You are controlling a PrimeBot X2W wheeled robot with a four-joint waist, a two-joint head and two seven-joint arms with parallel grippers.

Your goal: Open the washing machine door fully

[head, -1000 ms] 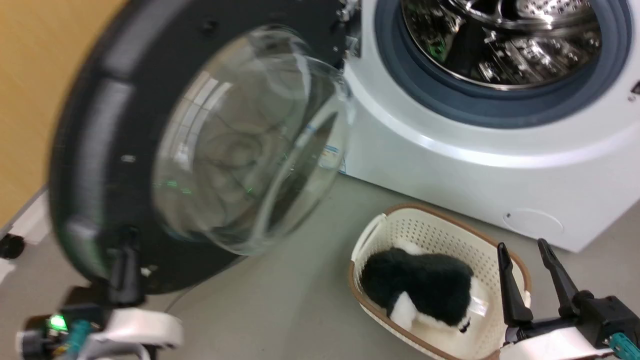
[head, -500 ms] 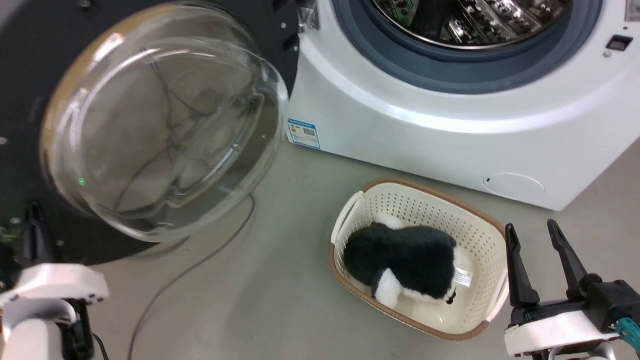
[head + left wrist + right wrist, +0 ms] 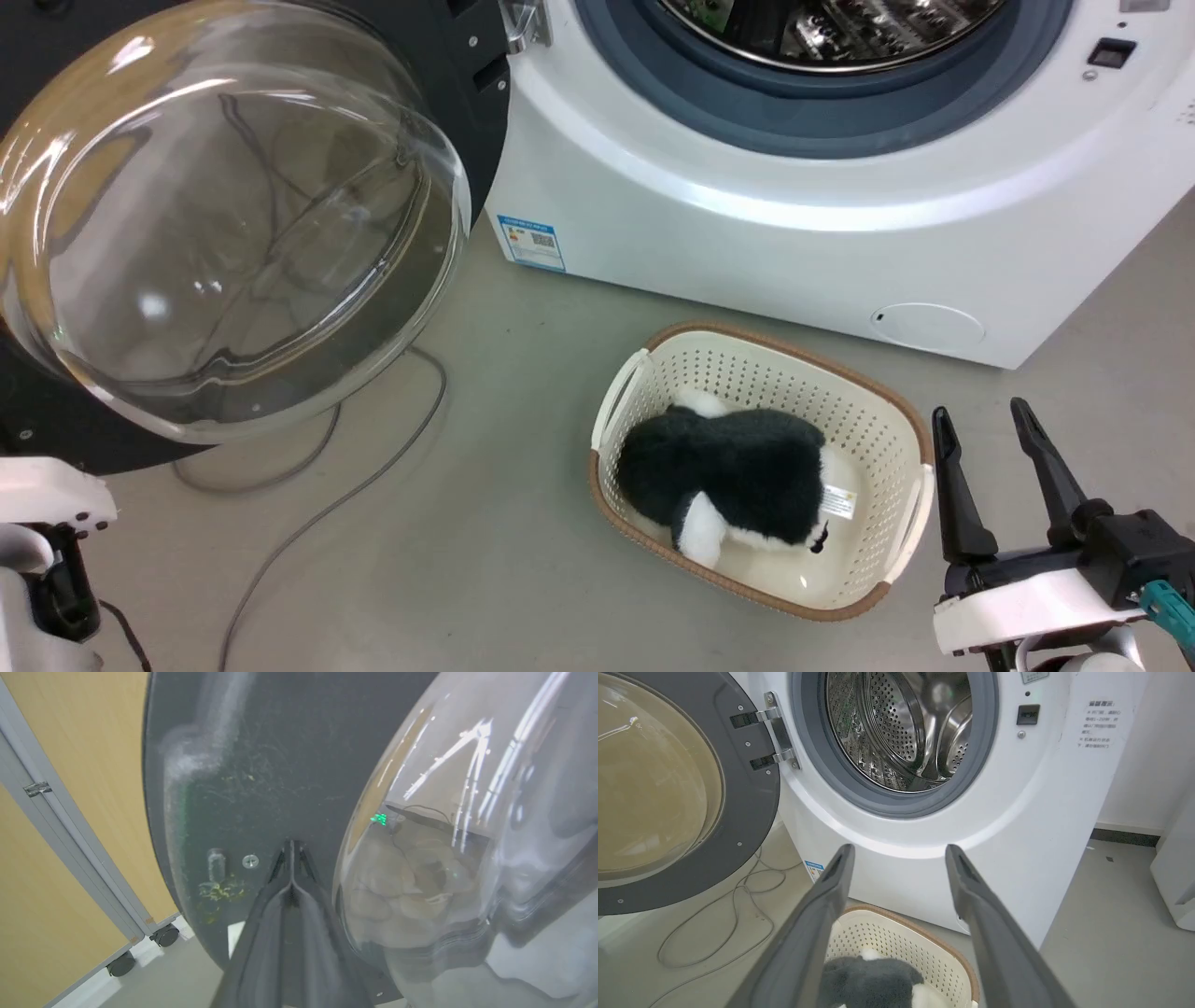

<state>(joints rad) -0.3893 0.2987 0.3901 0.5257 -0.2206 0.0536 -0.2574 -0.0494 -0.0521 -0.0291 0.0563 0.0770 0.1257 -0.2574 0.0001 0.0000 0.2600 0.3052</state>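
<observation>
Washing machine (image 3: 747,233) takes the floor's far side; its drum mouth is cut off at top of head view. Washing machine door (image 3: 224,215) stands wide open at the machine's left, w/ bare floor betw. it & basket (image 3: 868,401). Left pincer (image 3: 290,847) is clenched & empty, tips at the door's black inner face beside the glass bowl; contact unclear. Right pincer (image 3: 978,408) is released, holds nothing & hovers just beside the basket's right rim. Cable (image 3: 308,523) is partly hidden behind the glass.

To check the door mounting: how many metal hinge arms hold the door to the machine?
2, both between the door and the machine: the upper arm and, just below it, the lower arm. None seems hidden.
</observation>
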